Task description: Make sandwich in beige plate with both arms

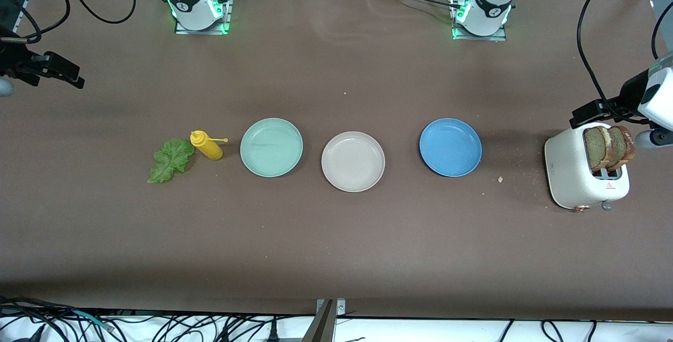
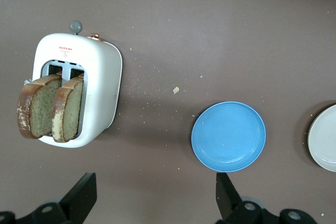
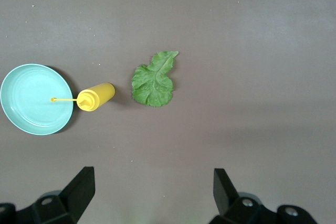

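The beige plate point(image 1: 353, 161) sat bare at the middle of the brown bench point(image 1: 336, 247), between a mint-green plate point(image 1: 271, 147) toward the right arm's end and a blue plate point(image 1: 450, 147) toward the left arm's end, the three set well apart in a row. A yellow squeeze bottle point(image 1: 207, 145) lay on its side just beside the green plate, and a lettuce leaf point(image 1: 170, 160) lay flat just beside the bottle, nearer the right arm's end. At the left arm's end stood a white toaster point(image 1: 578, 176) with two slices of brown bread point(image 1: 608, 147) standing up out of its slots; crumbs dotted the bench between it and the blue plate. The left end effector point(image 2: 155, 199) hung above the bench near the toaster, its fingers spread wide and holding nothing. The right end effector point(image 3: 153, 196) hung over the bench's right-arm end, near the leaf, its fingers likewise wide apart and empty.
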`<state>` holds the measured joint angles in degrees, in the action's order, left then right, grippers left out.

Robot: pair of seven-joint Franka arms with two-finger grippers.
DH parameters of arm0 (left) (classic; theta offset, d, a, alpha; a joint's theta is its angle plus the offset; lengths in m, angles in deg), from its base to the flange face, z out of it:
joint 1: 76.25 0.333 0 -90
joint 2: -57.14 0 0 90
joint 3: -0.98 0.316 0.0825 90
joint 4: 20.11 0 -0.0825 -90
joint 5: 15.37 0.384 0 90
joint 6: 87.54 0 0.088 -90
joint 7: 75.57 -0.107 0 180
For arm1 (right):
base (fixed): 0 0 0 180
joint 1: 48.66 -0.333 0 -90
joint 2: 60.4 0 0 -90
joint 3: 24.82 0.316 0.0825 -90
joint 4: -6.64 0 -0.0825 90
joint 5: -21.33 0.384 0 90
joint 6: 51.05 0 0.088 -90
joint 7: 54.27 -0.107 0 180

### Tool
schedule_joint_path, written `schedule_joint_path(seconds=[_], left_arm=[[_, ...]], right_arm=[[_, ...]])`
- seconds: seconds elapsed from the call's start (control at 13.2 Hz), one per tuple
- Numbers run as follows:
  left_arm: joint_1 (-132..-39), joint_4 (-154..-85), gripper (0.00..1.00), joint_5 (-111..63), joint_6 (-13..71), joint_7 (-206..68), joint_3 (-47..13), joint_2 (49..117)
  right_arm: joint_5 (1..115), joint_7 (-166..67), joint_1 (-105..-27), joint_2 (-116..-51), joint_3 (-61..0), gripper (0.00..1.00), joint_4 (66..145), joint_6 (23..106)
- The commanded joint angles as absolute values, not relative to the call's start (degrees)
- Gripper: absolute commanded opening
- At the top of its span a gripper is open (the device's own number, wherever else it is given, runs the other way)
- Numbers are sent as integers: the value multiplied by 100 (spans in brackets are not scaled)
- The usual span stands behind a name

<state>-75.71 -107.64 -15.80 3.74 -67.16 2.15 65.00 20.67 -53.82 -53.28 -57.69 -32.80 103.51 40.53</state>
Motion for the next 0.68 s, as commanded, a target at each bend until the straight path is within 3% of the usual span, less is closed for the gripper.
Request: schedule_joint_path(seconds=[0.0, 0.61], left_arm=[[-7599, -10756, 100, -1563, 422, -6731, 221, 6488], [-7599, -10756, 100, -1563, 422, -6731, 221, 6488]], right_arm=[[2289, -5471, -5306, -5872, -3308, 100, 10192, 4008], [2238, -5445, -5314, -5890, -3291, 100, 10165, 3991]])
